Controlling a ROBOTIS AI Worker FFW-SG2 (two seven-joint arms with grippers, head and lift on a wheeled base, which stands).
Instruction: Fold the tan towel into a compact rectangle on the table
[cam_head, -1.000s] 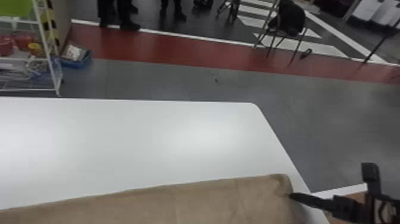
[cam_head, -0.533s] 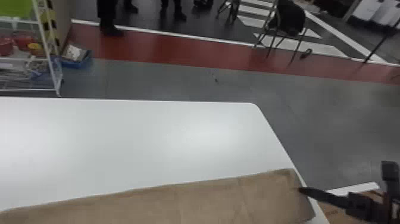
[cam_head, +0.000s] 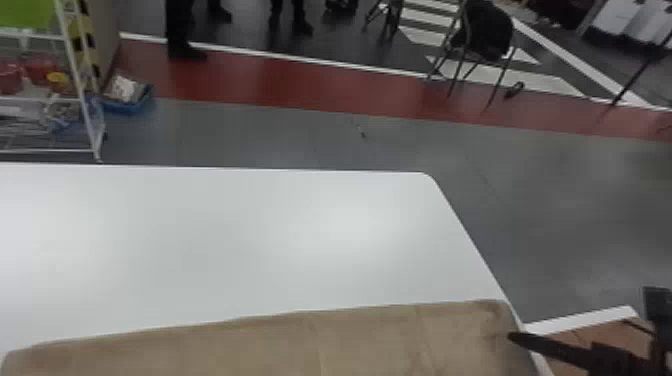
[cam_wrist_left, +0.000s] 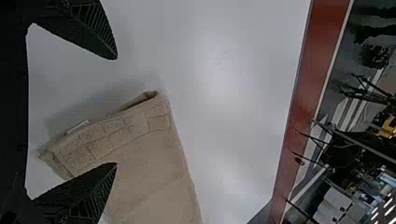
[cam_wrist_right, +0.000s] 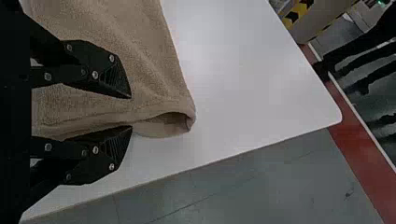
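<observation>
Towel (cam_head: 280, 345) lies in a long, flat strip on the white table (cam_head: 280, 240), with its right end near the table's side edge. It looks soft and fuzzy, and it should be light to lift. It won't crack or break, but it is floppy, so a part with nothing under it will sag. The fuzz should help it not slip out, though the layers may slide on each other.

The right gripper (cam_wrist_right: 131, 112) has its fingers apart, with the towel's end edge in the space between them. I can't tell if they touch it. The end has a hollow (cam_wrist_right: 173, 117) between its layers, so a pinch on just the top one could leave the rest behind. Best to take all the layers at once, close to the corner.

The left gripper (cam_wrist_left: 116, 111) is open wide and holds nothing, with one finger over the towel's left end. That end has bumpy squares and a small white tag (cam_wrist_left: 77, 127). Grab the thick cloth there, not the tag, and bring it over slowly so it doesn't bunch up.
</observation>
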